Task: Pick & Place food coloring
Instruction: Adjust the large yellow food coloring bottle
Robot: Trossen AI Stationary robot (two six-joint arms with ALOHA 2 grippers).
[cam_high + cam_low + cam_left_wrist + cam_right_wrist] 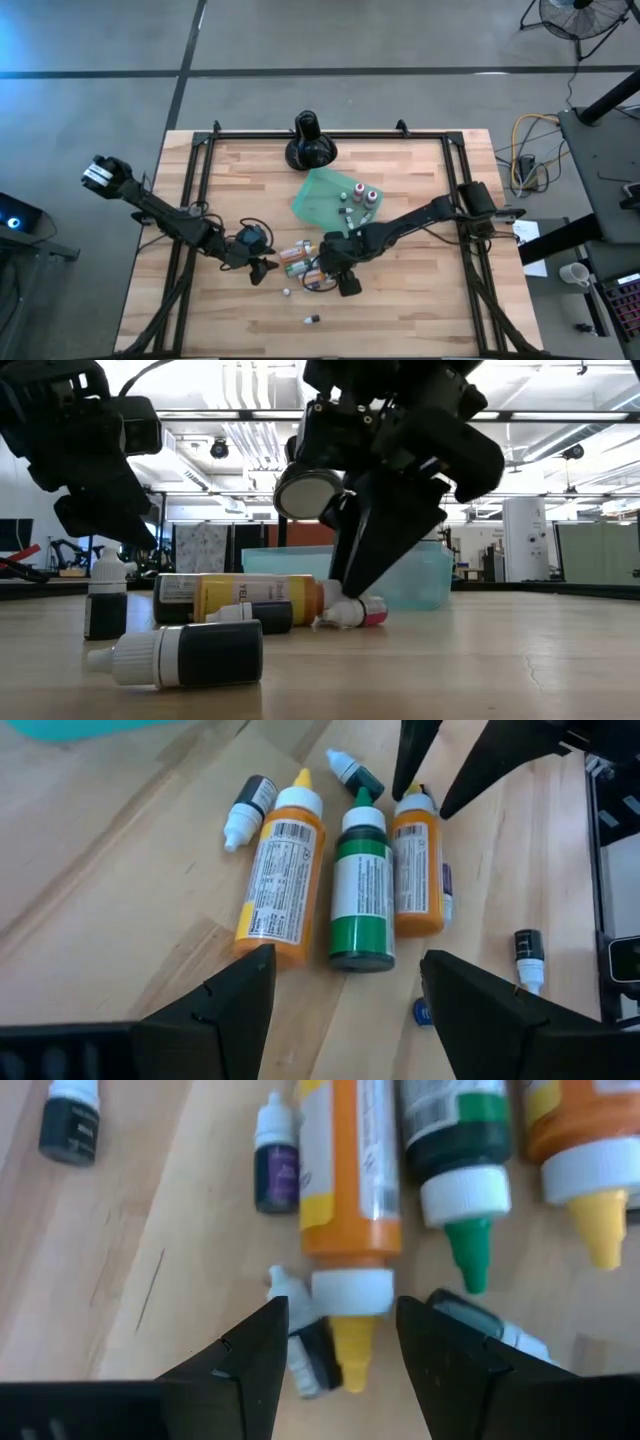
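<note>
**Right fingers straddle an orange bottle's cap**

The right gripper is the nearer arm: its fingers stand partly open on either side of the yellow tip of the orange bottle, not holding it. The bottle lies flat on the table, its length running straight away from the fingers. A green bottle lies just beside it. The left gripper waits partly open at the bottles' other ends.

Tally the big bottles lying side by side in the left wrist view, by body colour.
Orange bottles: 2
Green bottle: 1
Total: 3
</note>
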